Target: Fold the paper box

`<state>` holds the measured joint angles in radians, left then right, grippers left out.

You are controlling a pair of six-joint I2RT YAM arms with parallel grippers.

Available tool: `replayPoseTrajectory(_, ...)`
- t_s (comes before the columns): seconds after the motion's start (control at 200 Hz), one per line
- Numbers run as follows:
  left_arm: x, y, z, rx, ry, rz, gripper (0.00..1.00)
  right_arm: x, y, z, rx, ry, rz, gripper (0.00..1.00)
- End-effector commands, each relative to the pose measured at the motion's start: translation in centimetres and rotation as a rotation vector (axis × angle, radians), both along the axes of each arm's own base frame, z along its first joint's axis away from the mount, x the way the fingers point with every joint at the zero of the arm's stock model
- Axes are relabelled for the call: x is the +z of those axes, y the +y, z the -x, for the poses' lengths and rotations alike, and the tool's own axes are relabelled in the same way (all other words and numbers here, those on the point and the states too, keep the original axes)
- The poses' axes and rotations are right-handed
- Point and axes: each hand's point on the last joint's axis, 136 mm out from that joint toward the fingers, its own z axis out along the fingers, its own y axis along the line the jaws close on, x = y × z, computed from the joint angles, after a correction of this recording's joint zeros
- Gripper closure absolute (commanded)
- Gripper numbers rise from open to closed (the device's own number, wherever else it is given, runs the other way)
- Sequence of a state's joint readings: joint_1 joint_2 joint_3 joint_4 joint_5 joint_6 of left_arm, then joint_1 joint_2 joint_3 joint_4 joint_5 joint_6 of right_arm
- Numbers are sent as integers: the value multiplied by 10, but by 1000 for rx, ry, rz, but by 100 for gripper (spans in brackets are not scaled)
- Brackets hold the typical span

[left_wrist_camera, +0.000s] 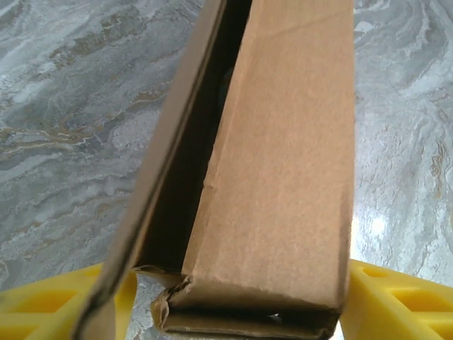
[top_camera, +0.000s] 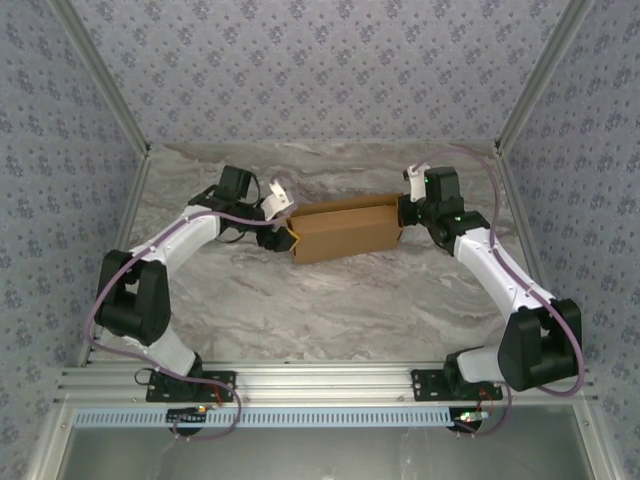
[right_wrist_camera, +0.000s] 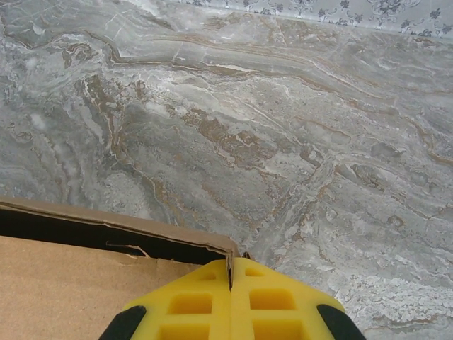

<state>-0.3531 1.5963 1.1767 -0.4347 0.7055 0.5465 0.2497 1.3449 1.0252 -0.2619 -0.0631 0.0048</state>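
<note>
- Cardboard status: the paper box (top_camera: 345, 230) is formed into a long rectangular shape. It lies lengthwise across the bench (top_camera: 300, 320), about midway between the left and right edges and nearer the far edge than the near one.
- Left pincer (top_camera: 290, 238) is at the box's left end, released. In the wrist view its yellow fingers (left_wrist_camera: 396, 297) stand wide on either side of that end. Can't tell if either one touches the cardboard.
- Right pincer (top_camera: 403, 213) is at the right end, clenched. The corner of the box wall (right_wrist_camera: 230, 249) runs straight into the seam between the fingers, so I read it as a pinch on thin cardboard.
- Not closed yet: the long lid flap (left_wrist_camera: 163, 163) stands off the body with a dark gap along its length. The end tab (left_wrist_camera: 177, 297) at the left is crumpled.
- Risk 1: the box looks held by the right pinch alone. Any pull or twist there could swing it across the bench or skew it out of the left pincer's reach.
- Risk 2: the wall edge beside the right pinch is ragged (right_wrist_camera: 134, 248). More load on that corner could tear it further.
- Risk 3: the crumpled tab may buckle instead of tucking, so the end could jam or spring open.
- Risk 4: if the left pincer clamps before the flap is seated, it could crease the flap outside the body.
</note>
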Motion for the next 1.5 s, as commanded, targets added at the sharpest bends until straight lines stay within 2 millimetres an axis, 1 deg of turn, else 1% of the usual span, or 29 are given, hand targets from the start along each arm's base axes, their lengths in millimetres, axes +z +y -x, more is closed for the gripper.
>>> replayPoseTrajectory(0.0,20,7,-4,86,-22,30,27,-38,-10,20,-30,167,61,96)
replayPoseTrajectory(0.1,23,15,-10,177,-10,15,28,-38,-8,20,-28,167,62,96)
replayPoseTrajectory(0.18,27,21,-12,241,3,6,31,-39,-7,20,-26,170,63,96)
replayPoseTrajectory(0.24,29,24,-12,270,14,2,37,-40,-7,19,-24,172,66,96)
replayPoseTrajectory(0.33,31,26,-11,289,25,0,49,-41,-7,19,-23,174,67,96)
replayPoseTrajectory(0.44,31,28,-14,306,22,-8,64,-41,-6,18,-22,176,69,96)
replayPoseTrajectory(0.53,31,27,-17,307,24,-12,75,-41,-6,18,-21,175,71,96)
replayPoseTrajectory(0.7,28,25,-22,306,33,-16,85,-43,-6,19,-21,181,74,96)
replayPoseTrajectory(0.775,29,25,-24,310,35,-15,88,-43,-7,19,-21,182,77,96)
replayPoseTrajectory(0.869,30,25,-24,314,39,-12,89,-43,-7,19,-22,183,78,96)
replayPoseTrajectory(0.929,30,25,-24,315,41,-14,87,-43,-7,20,-20,185,78,96)
replayPoseTrajectory(1.094,32,26,-27,326,28,-22,76,-43,-5,19,-17,184,74,96)
replayPoseTrajectory(1.214,34,27,-29,331,21,-24,76,-44,-6,19,-17,189,76,96)
replayPoseTrajectory(1.419,30,26,-29,329,39,-30,87,-44,-6,19,-18,191,77,96)
replayPoseTrajectory(1.494,31,28,-30,351,47,-27,90,-45,-5,20,-19,192,74,96)
